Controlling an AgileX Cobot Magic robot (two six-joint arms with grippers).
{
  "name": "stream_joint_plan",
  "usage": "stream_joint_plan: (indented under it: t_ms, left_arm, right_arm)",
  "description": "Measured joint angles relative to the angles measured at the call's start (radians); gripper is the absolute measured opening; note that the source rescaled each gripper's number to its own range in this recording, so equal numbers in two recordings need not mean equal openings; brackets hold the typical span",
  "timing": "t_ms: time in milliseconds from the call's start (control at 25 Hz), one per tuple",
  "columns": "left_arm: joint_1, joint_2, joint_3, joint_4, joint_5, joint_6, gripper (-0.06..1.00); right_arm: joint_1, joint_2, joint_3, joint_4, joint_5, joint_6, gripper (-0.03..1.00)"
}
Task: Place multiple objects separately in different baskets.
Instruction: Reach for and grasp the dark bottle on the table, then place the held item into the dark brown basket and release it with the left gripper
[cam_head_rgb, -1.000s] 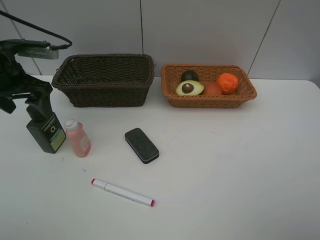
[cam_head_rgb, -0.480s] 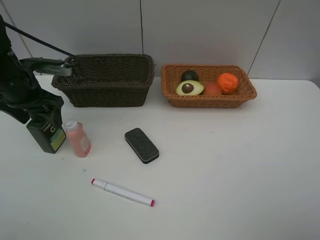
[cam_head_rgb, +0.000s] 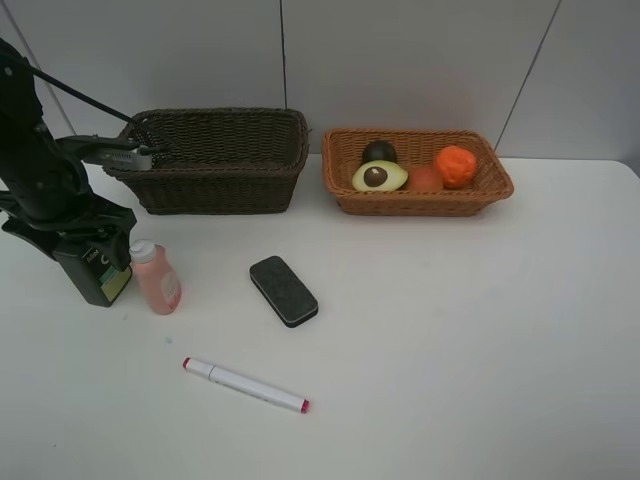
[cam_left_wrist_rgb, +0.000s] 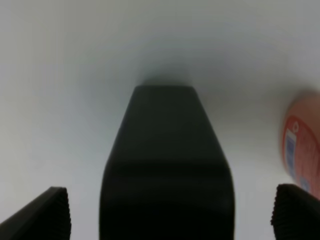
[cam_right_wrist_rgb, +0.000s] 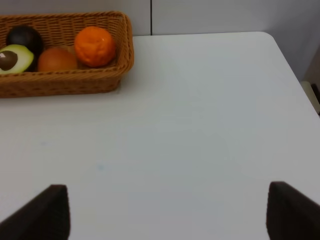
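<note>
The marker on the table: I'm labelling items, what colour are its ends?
Reddish-pink ends on the white marker, clearest in the exterior high view.

Left pincer low and aimed downward, right pincer higher up, both with jaws spread wide.
The left arm stands at the left edge of the bench, bent at the wrist so the pincer points straight down close to the surface. Its dark ribbed fingertips sit at opposite edges of the wrist view. The right pincer's fingertips are parted just as far, tilted toward the bench.
</note>
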Motion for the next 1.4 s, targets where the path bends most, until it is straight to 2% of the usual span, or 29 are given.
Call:
stream_joint_plan:
  t_ms: [80,160,200,240,280,320,400,960,1200,1400]
  left_arm:
    - [0.0,0.0,0.0,0.0,-0.001,0.0,0.98]
    - [0.0,0.0,0.0,0.0,-0.001,-0.001,0.88]
    - [0.0,0.0,0.0,0.0,-0.001,-0.002,0.78]
    - [0.0,0.0,0.0,0.0,-0.001,-0.003,0.61]
    - [0.0,0.0,0.0,0.004,-0.001,-0.006,0.39]
    - [0.0,0.0,0.0,0.001,-0.001,-0.008,0.32]
    - [0.0,0.0,0.0,0.001,-0.001,-0.013,0.36]
    - [0.0,-0.056,-0.016,-0.007,0.016,-0.021,0.36]
    - [0.0,-0.212,-0.131,-0.026,0.054,-0.021,0.36]
    - [0.0,-0.234,-0.287,-0.038,0.053,-0.021,0.36]
  right_arm:
    - [0.0,0.0,0.0,0.0,0.0,0.0,0.94]
    - [0.0,0.0,0.0,0.0,0.0,0.0,0.94]
    - [0.0,0.0,0.0,0.0,0.0,0.0,0.94]
    - [0.0,0.0,0.0,0.0,0.0,0.0,0.94]
    - [0.0,0.0,0.0,0.0,0.0,0.0,0.94]
    - [0.0,0.0,0.0,0.0,0.0,0.0,0.94]
    - [0.0,0.0,0.0,0.0,0.0,0.0,0.94]
    - [0.0,0.0,0.0,0.0,0.0,0.0,0.94]
    - [0.0,0.0,0.0,0.0,0.0,0.0,0.94]
    - [0.0,0.0,0.0,0.0,0.0,0.0,0.94]
